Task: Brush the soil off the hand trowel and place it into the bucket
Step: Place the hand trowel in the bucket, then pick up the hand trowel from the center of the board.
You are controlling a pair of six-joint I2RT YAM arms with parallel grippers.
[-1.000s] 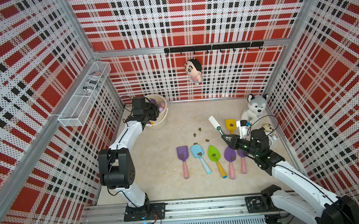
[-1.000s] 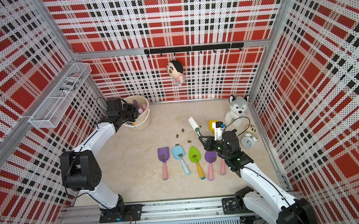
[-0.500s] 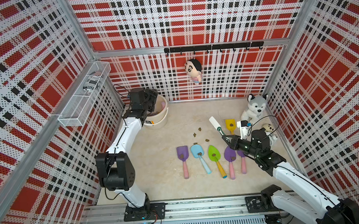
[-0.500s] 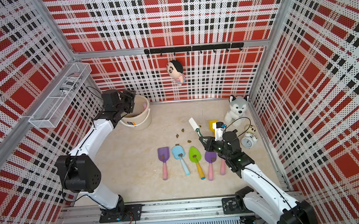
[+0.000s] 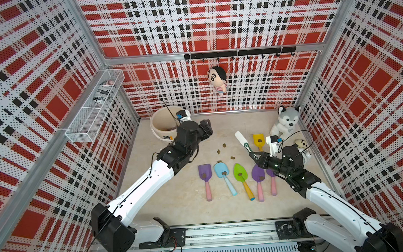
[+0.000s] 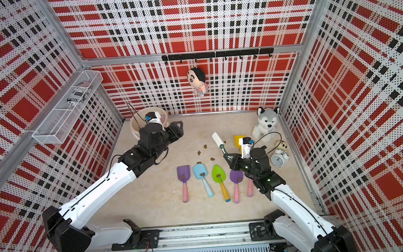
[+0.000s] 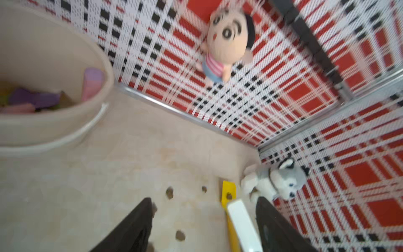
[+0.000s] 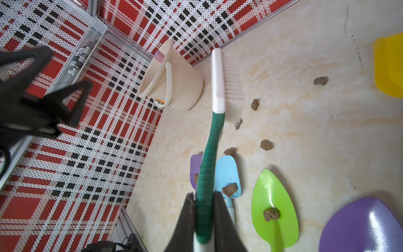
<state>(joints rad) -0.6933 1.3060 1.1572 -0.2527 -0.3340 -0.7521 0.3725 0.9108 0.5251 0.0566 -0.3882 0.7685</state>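
Note:
The cream bucket (image 5: 157, 134) stands at the back left; purple and pink trowels (image 7: 37, 99) lie inside it. Several hand trowels lie in a row mid-floor: purple (image 5: 204, 173), blue (image 5: 222, 172), green (image 5: 240, 173) and purple (image 5: 258, 173), each with a soil lump (image 8: 271, 215) on its blade. A yellow trowel (image 5: 259, 139) lies further back. Loose soil (image 5: 224, 145) dots the floor. My left gripper (image 5: 206, 128) hangs open and empty just right of the bucket. My right gripper (image 8: 204, 196) is shut on the green handle of a white-headed brush (image 5: 239, 137).
A husky plush (image 5: 286, 122) sits in the back right corner, with an alarm clock (image 6: 279, 159) beside the right arm. A doll (image 5: 216, 78) hangs from the back wall's hook rail. A wire basket (image 5: 94, 109) is fixed to the left wall.
My left gripper has opened, come up out of the bucket and swung right toward the middle of the floor. The right arm and brush have stayed put.

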